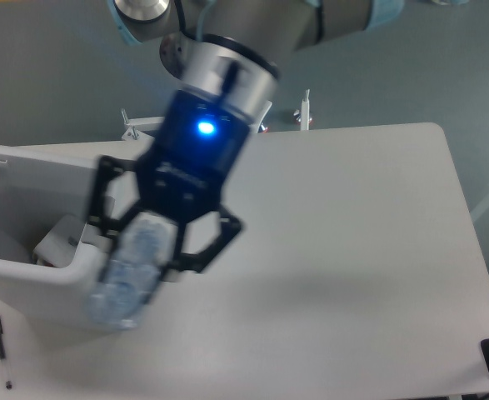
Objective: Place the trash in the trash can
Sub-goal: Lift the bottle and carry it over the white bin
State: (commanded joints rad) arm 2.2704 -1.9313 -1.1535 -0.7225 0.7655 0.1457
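We see a thin black pen [1,347] on the table [361,250], low and left of the jaws. Our gripper [148,250] has its jaws clamped on the clear bluish water bottle [130,273], which hangs tilted below them, lifted off the table, blurred. It overlaps the near right corner of the white trash can [27,275]. Inside the can, left of the jaws, lies a white carton [58,242]. Behind: blue status light, arm.
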